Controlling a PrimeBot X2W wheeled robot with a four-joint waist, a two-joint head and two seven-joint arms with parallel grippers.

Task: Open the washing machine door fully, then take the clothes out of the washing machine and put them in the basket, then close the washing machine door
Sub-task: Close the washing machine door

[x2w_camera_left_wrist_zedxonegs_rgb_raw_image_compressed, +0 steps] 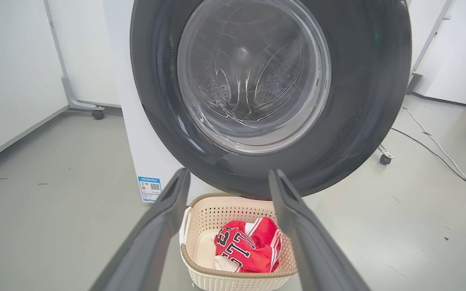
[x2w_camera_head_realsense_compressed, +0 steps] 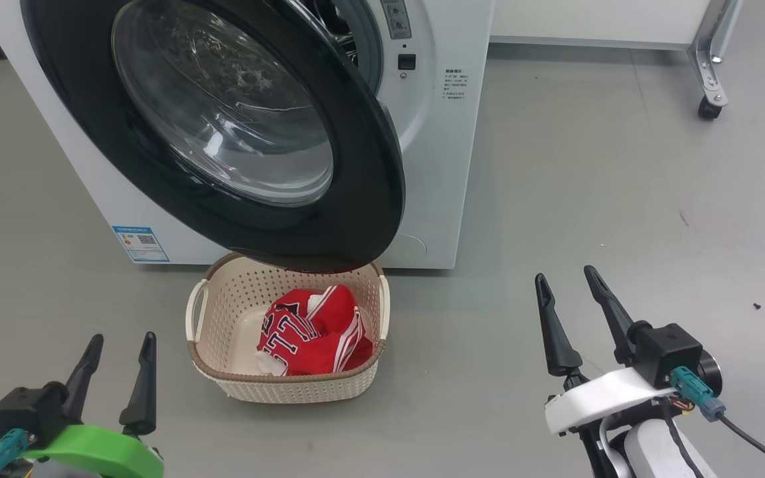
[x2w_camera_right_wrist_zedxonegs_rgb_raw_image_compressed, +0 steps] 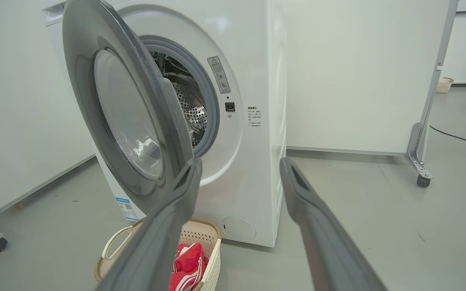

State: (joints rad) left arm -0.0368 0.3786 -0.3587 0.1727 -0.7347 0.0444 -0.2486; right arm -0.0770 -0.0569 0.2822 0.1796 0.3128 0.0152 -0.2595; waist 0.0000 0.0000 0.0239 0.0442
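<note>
Right in front of the washing machine [x2w_camera_head_realsense_compressed: 435,166], the basket [x2w_camera_head_realsense_compressed: 289,390] sits on the grey floor [x2w_camera_head_realsense_compressed: 588,199], its back edge tucked under the lower rim of the washing machine door [x2w_camera_head_realsense_compressed: 223,113]. The clothes [x2w_camera_head_realsense_compressed: 313,332] lie inside the basket, a bunched red heap with white stripes and dark lettering. They sit toward its right half, with bare cream bottom showing on the left. The door stands partly swung out, hinged on the robot's left. From the right wrist, a gap shows between its free edge and the grey-ringed mouth, and a slice of the perforated steel drum [x2w_camera_right_wrist_zedxonegs_rgb_raw_image_compressed: 188,105] is visible through it. A small blue label [x2w_camera_head_realsense_compressed: 140,243] is stuck low on the machine's front, left of the basket. The left claw [x2w_camera_head_realsense_compressed: 123,338] hovers high above the floor to the left of the basket, well short of it, its two dark fingers spread wide and holding nothing. The right claw [x2w_camera_head_realsense_compressed: 564,273] is well off to the right over bare floor, likewise wide and empty. Beyond the machine's right side stands a white panel on a metal foot with a castor [x2w_camera_head_realsense_compressed: 709,109].
</note>
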